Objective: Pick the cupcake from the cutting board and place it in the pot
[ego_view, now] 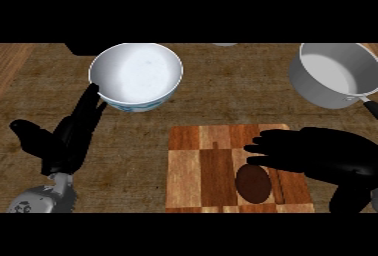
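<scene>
A dark brown cupcake (253, 183) lies on the checkered wooden cutting board (199, 170), near its lower right part. My right hand (325, 152) hovers over the board's right side, just above and beside the cupcake, fingers relaxed and pointing left, holding nothing. The grey metal pot (336, 75) stands at the upper right, its dark handle reaching toward the right edge. My left hand (70, 135) rests open at the left, fingers pointing up.
A white bowl (136, 75) with a blue pattern stands at the upper left, just beyond my left hand's fingertips. The counter's top (221, 107) is brown and mottled, with a wooden strip along the far left edge.
</scene>
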